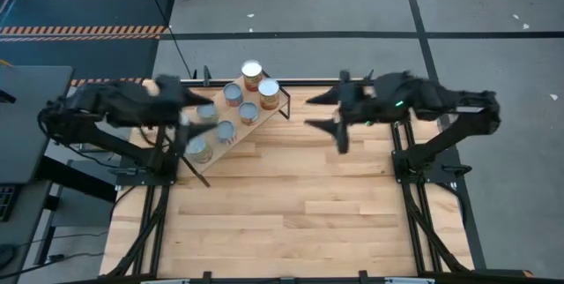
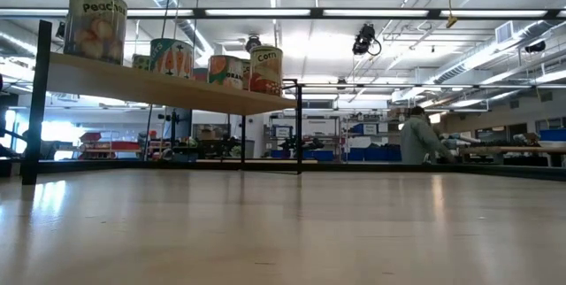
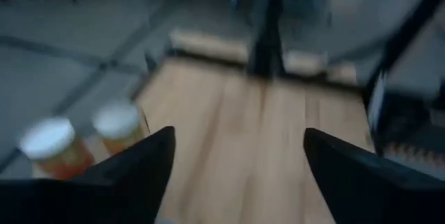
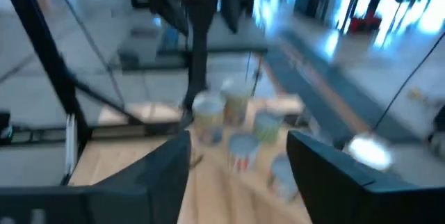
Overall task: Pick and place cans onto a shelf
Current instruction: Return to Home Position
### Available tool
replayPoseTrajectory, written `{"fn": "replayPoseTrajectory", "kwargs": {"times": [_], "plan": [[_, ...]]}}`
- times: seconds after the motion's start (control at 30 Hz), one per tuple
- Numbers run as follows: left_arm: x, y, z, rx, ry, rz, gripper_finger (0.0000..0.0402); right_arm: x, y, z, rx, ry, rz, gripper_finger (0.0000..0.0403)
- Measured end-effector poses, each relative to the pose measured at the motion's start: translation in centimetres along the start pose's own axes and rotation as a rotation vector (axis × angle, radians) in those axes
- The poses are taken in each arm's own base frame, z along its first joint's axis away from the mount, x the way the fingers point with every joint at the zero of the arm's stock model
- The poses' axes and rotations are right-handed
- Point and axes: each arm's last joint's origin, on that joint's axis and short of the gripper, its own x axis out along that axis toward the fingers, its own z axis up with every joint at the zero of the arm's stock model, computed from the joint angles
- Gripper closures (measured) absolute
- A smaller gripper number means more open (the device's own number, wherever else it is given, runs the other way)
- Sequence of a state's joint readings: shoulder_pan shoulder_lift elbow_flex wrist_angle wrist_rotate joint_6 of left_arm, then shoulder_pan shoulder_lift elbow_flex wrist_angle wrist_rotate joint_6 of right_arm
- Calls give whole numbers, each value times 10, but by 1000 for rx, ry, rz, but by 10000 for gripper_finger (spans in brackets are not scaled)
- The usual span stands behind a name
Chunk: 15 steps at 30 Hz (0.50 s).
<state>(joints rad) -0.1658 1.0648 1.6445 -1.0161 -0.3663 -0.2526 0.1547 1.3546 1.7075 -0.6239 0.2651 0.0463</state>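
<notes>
At least seven cans (image 1: 248, 113) stand on the tilted shelf (image 2: 159, 86) on the left arm's side of the tabletop (image 1: 291, 205); none shows loose on the wood, so the placing looks finished; the left gripper (image 3: 236, 168), just beside the shelf, and the right gripper (image 1: 328, 118), well apart from it, both hang spread wide and empty; only parking the arms appears left.

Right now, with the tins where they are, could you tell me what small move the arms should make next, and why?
Probably draw both arms back from the shelf toward a rest pose. Every one of the cans I can see stands on the shelf, and the left gripper, by the shelf's left end, and the right gripper, off to its right, are both open and empty.
</notes>
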Motion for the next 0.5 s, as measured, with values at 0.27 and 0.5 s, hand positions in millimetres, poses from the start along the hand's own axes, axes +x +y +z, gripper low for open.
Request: {"fn": "replayPoseTrajectory", "kwargs": {"times": [0.27,0.5], "plan": [[1,14,-46,-69,-263,8,192,-27,-21,-45,16,-205,134,268],[-35,45,-89,-242,-438,186,274,-90,-36,-85,138,-248,166,366]]}}
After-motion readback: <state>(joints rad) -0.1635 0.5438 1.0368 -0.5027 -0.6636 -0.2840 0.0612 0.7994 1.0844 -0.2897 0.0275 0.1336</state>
